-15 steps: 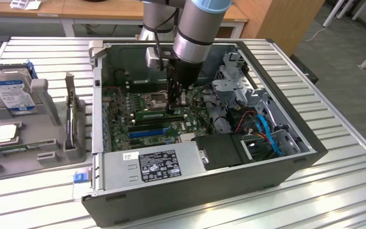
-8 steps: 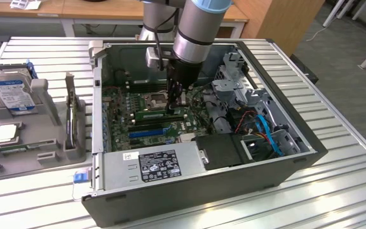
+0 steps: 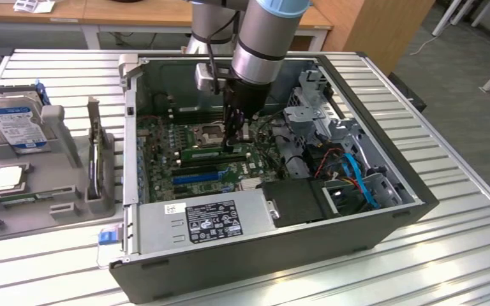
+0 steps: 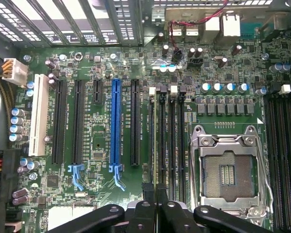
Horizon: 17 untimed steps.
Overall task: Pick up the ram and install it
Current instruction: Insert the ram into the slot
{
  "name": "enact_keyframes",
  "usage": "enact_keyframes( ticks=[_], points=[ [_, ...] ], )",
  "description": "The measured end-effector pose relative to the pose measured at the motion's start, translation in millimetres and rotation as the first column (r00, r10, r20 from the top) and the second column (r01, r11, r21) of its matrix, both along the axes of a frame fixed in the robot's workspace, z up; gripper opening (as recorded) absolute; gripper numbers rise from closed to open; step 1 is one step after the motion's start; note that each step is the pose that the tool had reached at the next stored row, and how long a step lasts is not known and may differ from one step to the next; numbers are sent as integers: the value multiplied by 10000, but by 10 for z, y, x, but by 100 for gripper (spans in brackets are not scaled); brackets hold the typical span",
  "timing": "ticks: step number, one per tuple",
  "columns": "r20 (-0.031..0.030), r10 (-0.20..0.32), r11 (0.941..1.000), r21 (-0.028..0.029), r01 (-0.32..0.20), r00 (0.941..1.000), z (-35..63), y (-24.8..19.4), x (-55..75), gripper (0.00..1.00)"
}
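The ram [image 3: 214, 153] is a thin green stick standing on edge along a memory slot of the motherboard [image 3: 164, 150], inside the open computer case [image 3: 254, 268]. My gripper [image 3: 237, 141] reaches straight down into the case and is shut on the ram's top edge. In the wrist view the ram [image 4: 154, 141] appears edge-on as a narrow strip in the slot farthest from the empty processor socket [image 4: 228, 170], running out from between my gripper's [image 4: 154, 196] black fingers [image 4: 146, 191]. Whether the ram is fully seated I cannot tell.
A grey fixture [image 3: 49, 191] at the exterior view's left holds a blue-labelled hard drive [image 3: 11, 121], a silver processor chip [image 3: 7, 178] and an upright card [image 3: 100, 159]. The power supply [image 3: 202, 220], drive cage [image 3: 313, 102] and blue cables [image 3: 360, 178] crowd the case. Expansion slots [image 4: 115, 126] lie beside the memory slots.
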State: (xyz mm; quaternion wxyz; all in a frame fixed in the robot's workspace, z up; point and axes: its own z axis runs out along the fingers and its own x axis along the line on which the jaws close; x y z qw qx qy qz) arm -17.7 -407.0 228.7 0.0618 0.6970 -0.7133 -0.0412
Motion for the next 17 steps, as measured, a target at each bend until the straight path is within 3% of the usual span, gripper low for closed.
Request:
enact_keyframes(
  ticks=[17],
  points=[
    [0,122,9999,0,-122,9999,0,0,-25,12]
  ],
)
